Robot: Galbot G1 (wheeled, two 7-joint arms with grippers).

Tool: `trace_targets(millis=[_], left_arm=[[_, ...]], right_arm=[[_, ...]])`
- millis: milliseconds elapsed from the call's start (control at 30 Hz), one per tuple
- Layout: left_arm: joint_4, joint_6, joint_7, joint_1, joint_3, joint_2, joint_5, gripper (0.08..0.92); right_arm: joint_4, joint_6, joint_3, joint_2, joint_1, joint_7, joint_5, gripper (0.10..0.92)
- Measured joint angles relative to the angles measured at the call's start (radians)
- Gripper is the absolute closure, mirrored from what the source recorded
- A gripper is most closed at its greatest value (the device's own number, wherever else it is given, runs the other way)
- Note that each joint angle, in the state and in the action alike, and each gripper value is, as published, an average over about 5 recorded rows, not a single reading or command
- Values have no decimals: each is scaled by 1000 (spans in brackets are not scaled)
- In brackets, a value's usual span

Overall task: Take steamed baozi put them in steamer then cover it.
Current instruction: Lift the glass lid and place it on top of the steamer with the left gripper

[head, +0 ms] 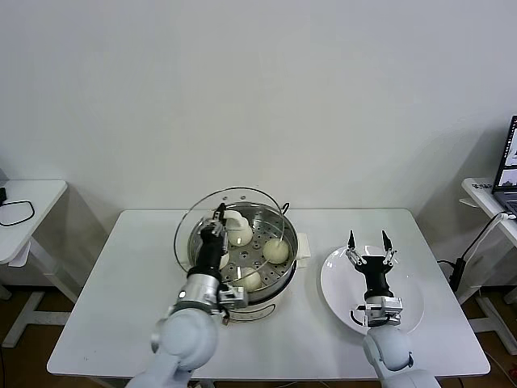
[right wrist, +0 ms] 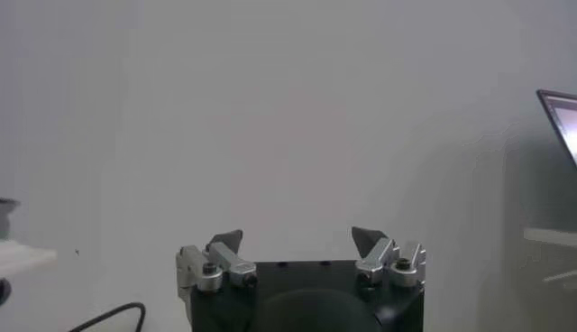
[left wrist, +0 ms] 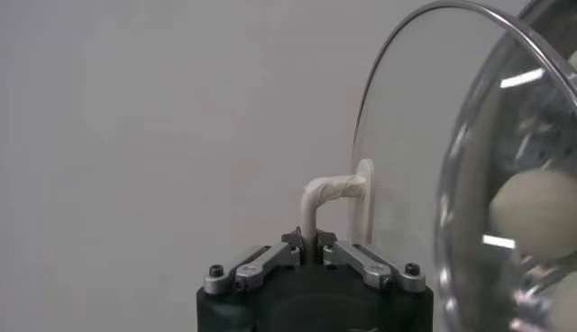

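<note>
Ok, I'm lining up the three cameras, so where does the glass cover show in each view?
Head view: the cover is tilted over the steamer, held by the left gripper.
Left wrist view: the cover stands edge-on, its handle clamped.
Right wrist view: not in it.
Shared landmark: the handle.

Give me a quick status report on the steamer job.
Left gripper shut on clear glass lid's cream handle, lid tilted over shiny steel steamer. Cream-white buns inside. Right gripper open above white plate. Nothing blocking.
</note>
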Motion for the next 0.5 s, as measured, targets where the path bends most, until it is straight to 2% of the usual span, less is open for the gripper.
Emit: trace_targets(millis=[267,500], left_arm=[[44,46,50,-15,50,-74,110,812],[78,60,74,-21,66,-107,190,812]], right_arm=[[-22,-4,10,14,2,1,-10,203],[-38,-3,12,21,4,1,-12,203]])
